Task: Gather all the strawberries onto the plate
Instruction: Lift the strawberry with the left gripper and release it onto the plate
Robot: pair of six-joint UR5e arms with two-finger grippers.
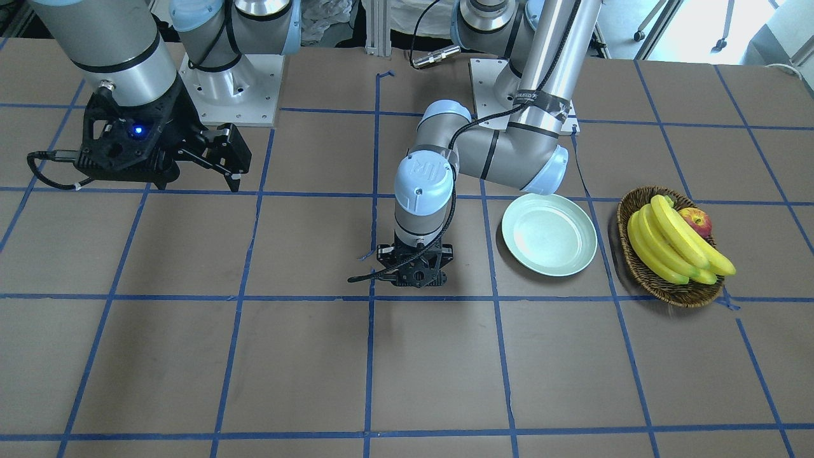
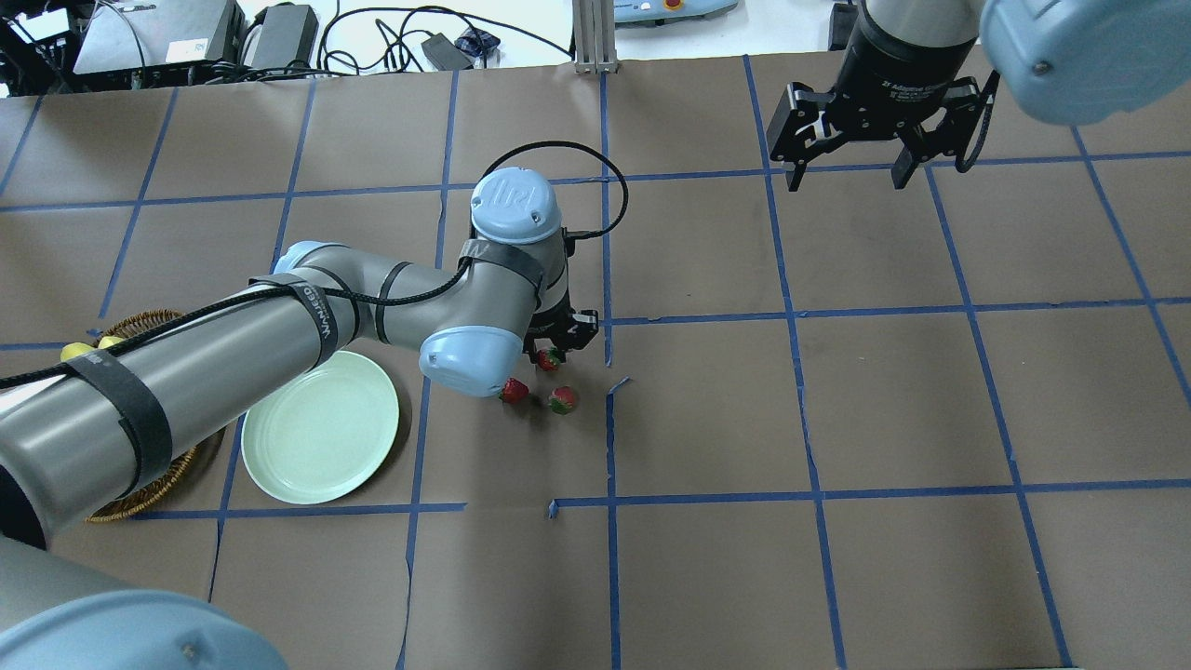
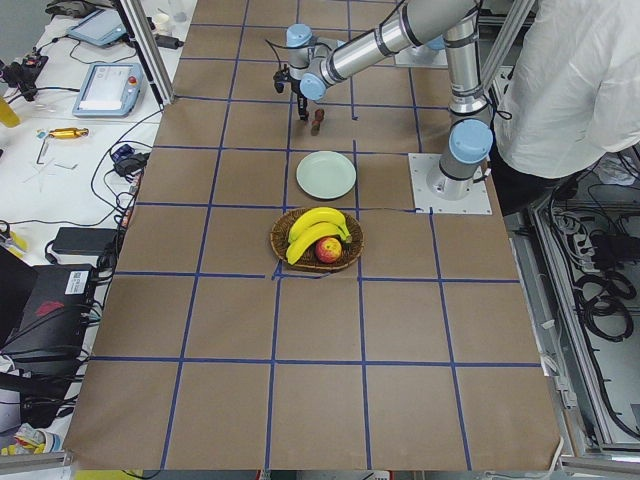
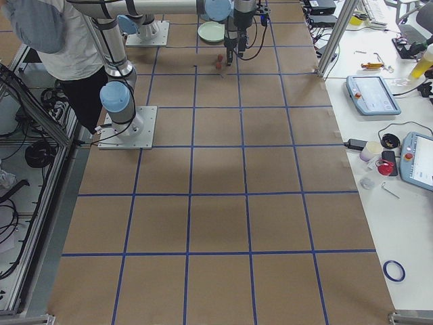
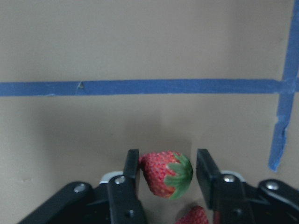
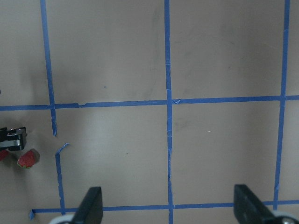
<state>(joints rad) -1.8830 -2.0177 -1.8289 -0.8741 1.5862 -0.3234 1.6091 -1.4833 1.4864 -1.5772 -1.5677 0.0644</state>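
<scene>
My left gripper (image 5: pixel 166 173) is low over the table, its jaws closed to the width of one strawberry (image 5: pixel 164 173), which sits between its fingers. In the overhead view this strawberry (image 2: pixel 549 358) is under the left gripper (image 2: pixel 551 350). Two more strawberries (image 2: pixel 514 391) (image 2: pixel 562 400) lie on the paper just beside it. The pale green plate (image 2: pixel 321 428) is empty, a short way to the left of the strawberries in the overhead view. It also shows in the front view (image 1: pixel 549 234). My right gripper (image 2: pixel 849 177) is open, empty and raised far off at the back right.
A wicker basket (image 1: pixel 674 289) with bananas (image 1: pixel 674 245) and an apple (image 1: pixel 696 221) stands beside the plate on the side away from the strawberries. Blue tape lines grid the brown paper. The left forearm (image 2: pixel 186 372) hides the plate's edge and part of the basket in the overhead view.
</scene>
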